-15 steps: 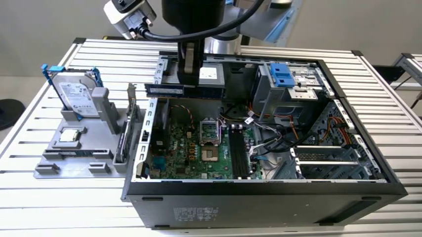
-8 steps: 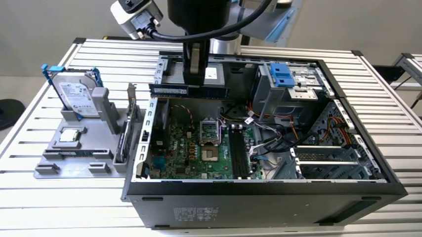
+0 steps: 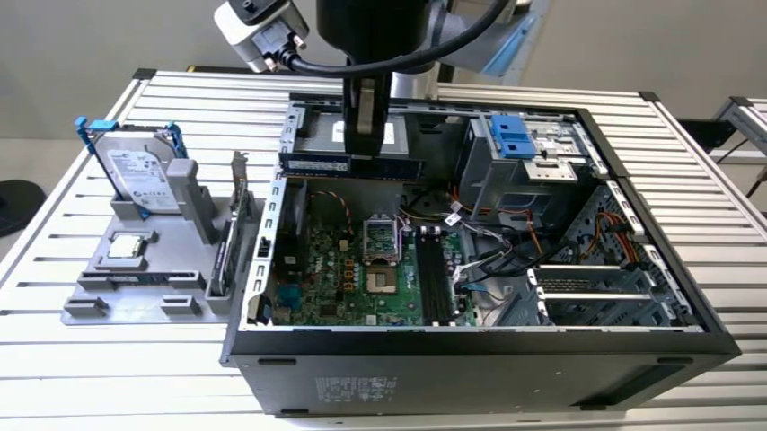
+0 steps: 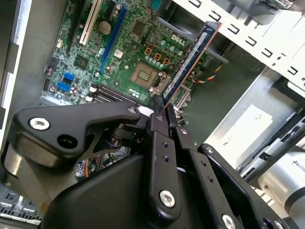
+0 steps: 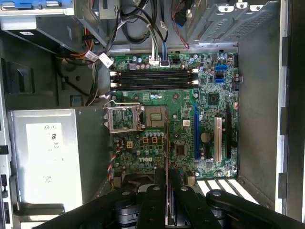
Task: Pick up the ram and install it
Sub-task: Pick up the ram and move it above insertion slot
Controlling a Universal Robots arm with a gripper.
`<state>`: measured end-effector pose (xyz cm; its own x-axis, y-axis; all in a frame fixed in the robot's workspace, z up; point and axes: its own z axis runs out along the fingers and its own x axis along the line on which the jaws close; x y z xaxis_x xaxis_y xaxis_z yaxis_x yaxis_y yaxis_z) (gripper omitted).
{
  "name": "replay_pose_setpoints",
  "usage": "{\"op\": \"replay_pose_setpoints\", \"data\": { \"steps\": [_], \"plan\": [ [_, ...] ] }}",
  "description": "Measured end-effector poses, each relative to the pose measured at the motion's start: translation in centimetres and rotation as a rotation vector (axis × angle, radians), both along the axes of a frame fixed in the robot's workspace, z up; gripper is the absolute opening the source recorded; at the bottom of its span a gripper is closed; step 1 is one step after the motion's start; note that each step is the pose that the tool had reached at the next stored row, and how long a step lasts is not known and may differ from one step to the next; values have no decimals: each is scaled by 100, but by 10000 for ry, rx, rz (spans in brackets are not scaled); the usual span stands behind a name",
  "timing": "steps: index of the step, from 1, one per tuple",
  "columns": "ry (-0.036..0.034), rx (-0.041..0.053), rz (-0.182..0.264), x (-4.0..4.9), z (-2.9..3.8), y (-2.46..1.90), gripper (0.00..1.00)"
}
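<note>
One ram [image 3: 351, 166], upper middle of the exterior view, pinched edge-down by the gripper [image 3: 365, 148], likely to fit memory slots [image 3: 433, 280]

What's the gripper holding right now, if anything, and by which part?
The gripper holds the ram, clamped across its flat faces near the middle of its length, above the open computer case.

Arm [image 3: 377, 27] hanging vertical from above, end effector [image 4: 164, 112] pointing down, fingers [image 4: 158, 138] pinched on the ram [image 4: 190, 59]
</note>
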<state>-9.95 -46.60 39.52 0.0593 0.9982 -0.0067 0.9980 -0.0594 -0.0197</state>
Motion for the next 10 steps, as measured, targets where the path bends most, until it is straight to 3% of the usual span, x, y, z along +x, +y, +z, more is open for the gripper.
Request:
{"op": "replay_pose_setpoints", "data": {
  "steps": [10],
  "plan": [
    [0, 0, 1, 86, 0, 0, 0]
  ]
}}
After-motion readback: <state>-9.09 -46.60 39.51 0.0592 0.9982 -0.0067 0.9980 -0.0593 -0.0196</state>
